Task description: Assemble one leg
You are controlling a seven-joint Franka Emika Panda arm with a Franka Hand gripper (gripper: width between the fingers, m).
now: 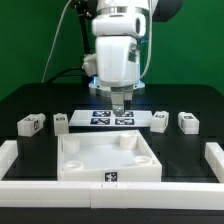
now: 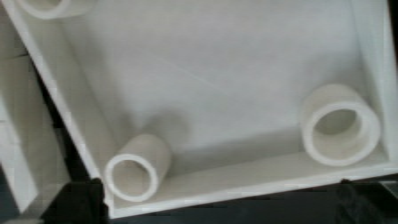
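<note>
Dark pincer [image 1: 120, 106] fully open, gripping nothing.

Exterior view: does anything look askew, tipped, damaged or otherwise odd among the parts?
Nothing stands out. The tabletop sits square to the table edge and shows no damage. The four legs lie in a row, two on either side of the marker board.

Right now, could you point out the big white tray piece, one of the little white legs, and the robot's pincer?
tabletop [image 1: 80, 170]: exterior view, on its front wall.
leg [image 1: 32, 123]: exterior view, on the block farthest to the exterior view's left.
pincer [image 1: 121, 108]: exterior view, midway between its fingertips.
</note>
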